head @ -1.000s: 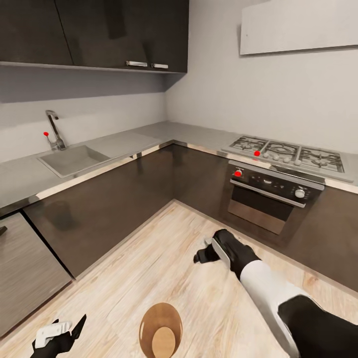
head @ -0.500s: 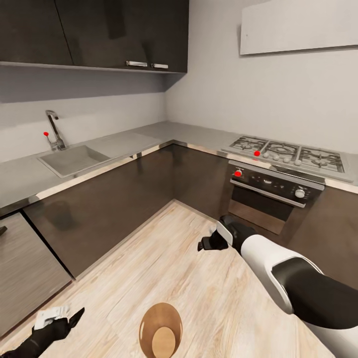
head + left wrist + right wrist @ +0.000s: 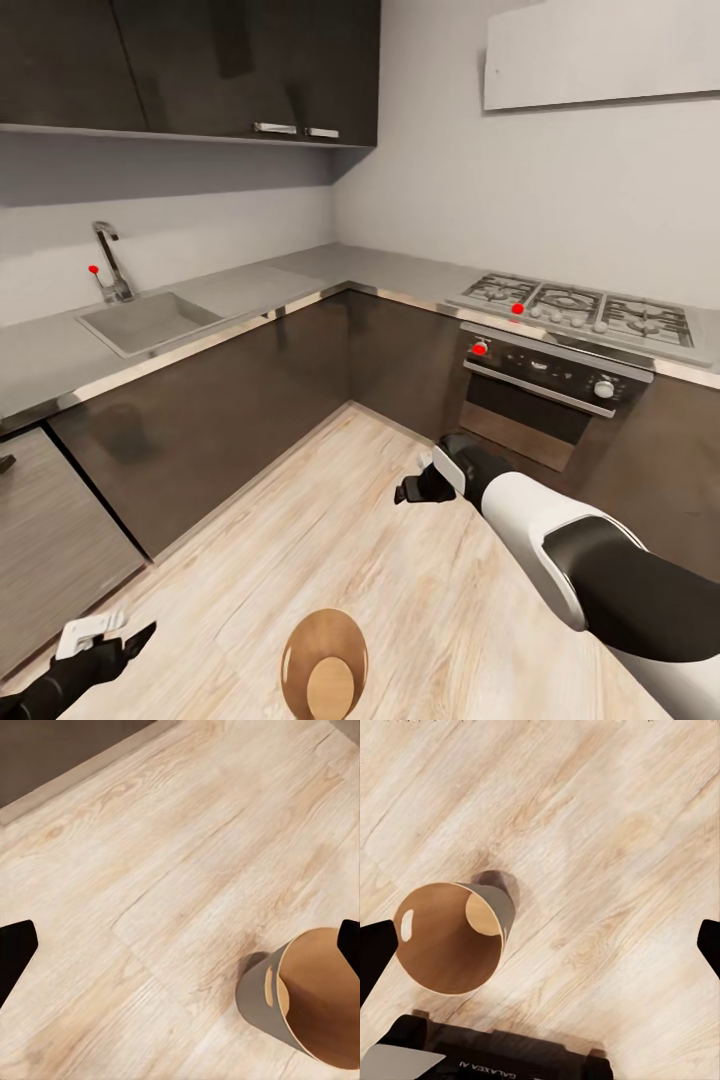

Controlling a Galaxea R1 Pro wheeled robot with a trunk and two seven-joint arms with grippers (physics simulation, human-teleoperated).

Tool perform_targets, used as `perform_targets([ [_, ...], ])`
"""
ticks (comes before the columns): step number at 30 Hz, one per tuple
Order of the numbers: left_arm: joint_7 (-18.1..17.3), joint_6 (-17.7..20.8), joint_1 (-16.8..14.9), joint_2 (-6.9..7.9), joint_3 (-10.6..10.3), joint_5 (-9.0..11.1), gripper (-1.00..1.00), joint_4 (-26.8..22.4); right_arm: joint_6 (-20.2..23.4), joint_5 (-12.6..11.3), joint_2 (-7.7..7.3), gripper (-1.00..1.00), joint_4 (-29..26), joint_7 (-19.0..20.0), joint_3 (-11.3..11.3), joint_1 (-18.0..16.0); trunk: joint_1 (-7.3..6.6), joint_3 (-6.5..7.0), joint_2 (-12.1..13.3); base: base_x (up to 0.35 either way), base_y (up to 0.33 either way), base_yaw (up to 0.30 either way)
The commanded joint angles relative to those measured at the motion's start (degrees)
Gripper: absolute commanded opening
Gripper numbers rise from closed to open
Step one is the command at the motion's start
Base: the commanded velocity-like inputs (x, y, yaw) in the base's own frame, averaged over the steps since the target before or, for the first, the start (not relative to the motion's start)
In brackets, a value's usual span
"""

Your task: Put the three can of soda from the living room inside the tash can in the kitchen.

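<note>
Trash can: the tash can (image 3: pixel 324 666) stands right in front of you on the floor, at the lower edge of your head view. You look straight down into its brown inside; your left wrist view (image 3: pixel 307 997) shows its grey wall and round rim, and your right wrist view (image 3: pixel 454 937) shows the bare brown bottom, with nothing lying in it that you can see.
Left gripper: your left gripper (image 3: pixel 105 640) hangs low at your near left, beside and apart from the can. In the left wrist view its dark fingers (image 3: pixel 15 954) sit at opposite edges, spread wide, with bare floor between them.
Right gripper: your right gripper (image 3: pixel 415 487) is held out farther ahead, above the floor beyond the can. Its fingers (image 3: pixel 373 954) are also spread wide in the right wrist view, pinching nothing.
Floor: the light wood floor (image 3: pixel 300 520) runs from the can up to the cabinet fronts.
Cabinets: dark brown base cabinets (image 3: pixel 230 420) wrap the corner ahead of you.
Tabletop: the grey tabletop (image 3: pixel 300 275) carries the sink (image 3: pixel 150 320) and tap (image 3: pixel 110 262) at your left.
Oven: the built-in oven (image 3: pixel 545 395) sits at your right, the gas hob (image 3: pixel 580 312) above it.
Far wall: dark upper cabinets (image 3: pixel 200 65) hang over the sink side.
</note>
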Motion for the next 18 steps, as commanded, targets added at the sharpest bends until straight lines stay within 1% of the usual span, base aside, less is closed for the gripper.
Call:
perform_targets([
  [1, 0.00, -0.31, -0.02, 0.00, 0.00, 0.00, 1.00, 0.32, -0.30, 0.02, 0.02, 1.00, 0.05, -0.01, 0.00, 0.03, 0.00, 0.00, 0.00, 0.000, 0.146, 0.000],
  [7, 0.02, -1.21, -0.07, -0.02, 0.04, 0.03, 1.00, 1.95, -1.82, 0.16, -0.07, 1.00, 0.21, -0.02, -0.05, 0.15, 0.00, 0.00, 0.00, 0.000, 0.220, 0.000],
  [12, 0.01, -1.43, -0.05, -0.03, 0.02, 0.06, 1.00, 2.27, -2.15, 0.27, -0.09, 1.00, 0.20, 0.02, 0.06, 0.42, 0.00, 0.00, 0.00, 0.000, 0.234, 0.000],
  [18, -0.04, -1.59, -0.02, -0.03, -0.01, 0.14, 1.00, 2.26, -2.31, 0.36, -0.16, 1.00, 0.17, 0.04, 0.12, 0.62, 0.00, 0.00, 0.00, 0.000, 0.062, 0.000],
])
